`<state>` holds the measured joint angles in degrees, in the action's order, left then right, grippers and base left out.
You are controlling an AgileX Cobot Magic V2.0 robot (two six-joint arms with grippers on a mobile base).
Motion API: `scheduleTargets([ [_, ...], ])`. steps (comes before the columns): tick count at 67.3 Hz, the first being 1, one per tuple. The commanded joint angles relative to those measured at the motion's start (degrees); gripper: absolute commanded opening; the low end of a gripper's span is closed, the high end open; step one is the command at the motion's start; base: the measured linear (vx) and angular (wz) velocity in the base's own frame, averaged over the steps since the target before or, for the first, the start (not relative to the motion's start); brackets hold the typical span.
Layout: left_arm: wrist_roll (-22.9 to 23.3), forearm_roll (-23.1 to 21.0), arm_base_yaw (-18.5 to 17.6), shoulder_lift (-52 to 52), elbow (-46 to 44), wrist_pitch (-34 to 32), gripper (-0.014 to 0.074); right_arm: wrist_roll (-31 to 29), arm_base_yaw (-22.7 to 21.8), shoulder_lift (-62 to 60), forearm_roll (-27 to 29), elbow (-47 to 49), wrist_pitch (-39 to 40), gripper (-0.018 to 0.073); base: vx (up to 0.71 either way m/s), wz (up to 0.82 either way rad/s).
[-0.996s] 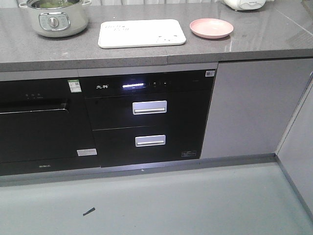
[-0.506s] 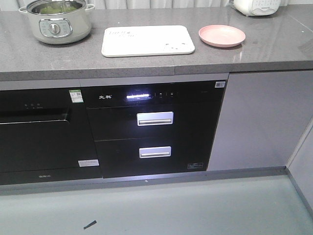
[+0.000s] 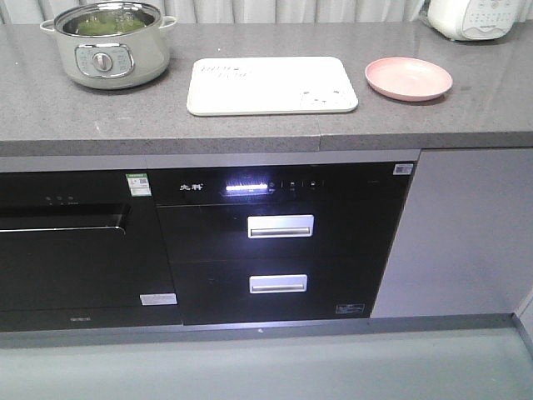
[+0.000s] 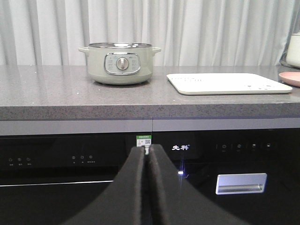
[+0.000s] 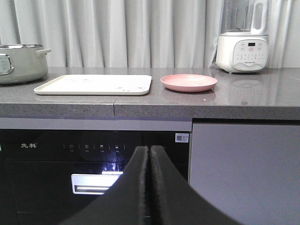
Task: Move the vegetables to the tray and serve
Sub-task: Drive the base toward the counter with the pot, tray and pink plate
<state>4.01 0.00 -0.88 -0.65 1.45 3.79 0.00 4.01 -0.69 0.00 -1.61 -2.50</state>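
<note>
Nearest the wrist cameras, the left gripper (image 4: 146,152) is holding its two black fingers pressed flat together with nothing between them, and the right gripper (image 5: 149,150) is doing the same. Both are hanging in front of the black appliance front (image 3: 208,250) under the counter. In the front view that panel is showing two silver drawer handles, one (image 3: 280,226) above the other (image 3: 278,283). On the grey counter (image 3: 83,117), one cream-white tray (image 3: 271,85) with rounded corners and faint grey printing is lying flat at 12 o'clock. One round pink plate (image 3: 408,77) is sitting near it at 1 o'clock, not touching. At 11 o'clock one pale green pot (image 3: 108,54) with a dial is standing, well apart from the tray. The vegetables (image 3: 104,22) are lying inside it as a green leafy mass, too small to count leaf by leaf. One white appliance (image 3: 479,17) is standing at 2 o'clock.
</note>
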Motion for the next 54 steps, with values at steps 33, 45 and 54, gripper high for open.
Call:
scheduleTargets([
  [33,0.3,-0.4,-0.1,-0.8,1.6,-4.4,-0.0006,0.0,-0.1,-0.4,-0.4,-0.9,4.2,-0.0006,0.20,0.02],
  [45,0.3,-0.4,-0.1,-0.8,1.6,-4.4,-0.0006,0.0,-0.1,-0.4,-0.4,-0.9,4.2,-0.0006,0.19,-0.03],
  [54,0.3,-0.4,-0.1,-0.8,1.6,-4.4,-0.0006,0.0,-0.1,-0.4,-0.4,-0.9,4.2,-0.0006,0.19,-0.05],
])
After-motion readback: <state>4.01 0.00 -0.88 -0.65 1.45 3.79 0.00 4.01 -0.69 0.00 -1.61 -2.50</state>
